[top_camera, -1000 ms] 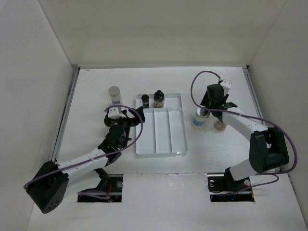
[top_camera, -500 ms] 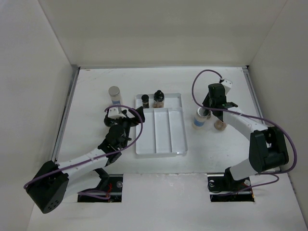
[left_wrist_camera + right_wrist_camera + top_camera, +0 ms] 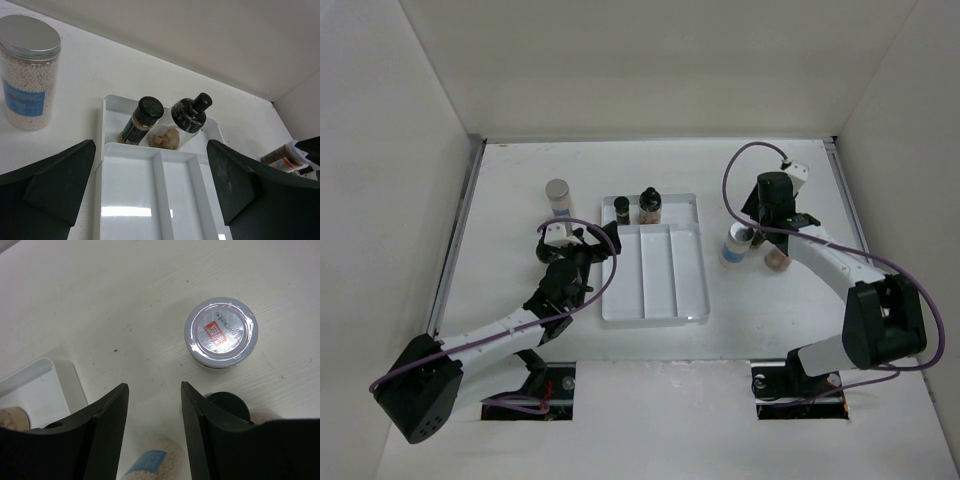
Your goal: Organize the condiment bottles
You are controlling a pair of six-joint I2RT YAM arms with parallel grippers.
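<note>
At the 12 o'clock end of the tray [image 3: 655,295], a black-capped jar [image 3: 142,120] and a clear bottle [image 3: 189,114] with a black cap stand in the cross compartment. No bottle occupies the long compartments. A silver-capped jar [image 3: 558,197] remains on the table [image 3: 520,170] at the tray's 10 o'clock. At its 3 o'clock a silver-lidded bottle [image 3: 220,332] and a blue-labelled bottle [image 3: 150,460] wait. Judged progress: under half. The left gripper [image 3: 151,150] is spread wide and empty. The right gripper [image 3: 154,387] is slightly parted, holding nothing. The table is matte white and faintly speckled. Plain white walls [image 3: 650,70] enclose it.
</note>
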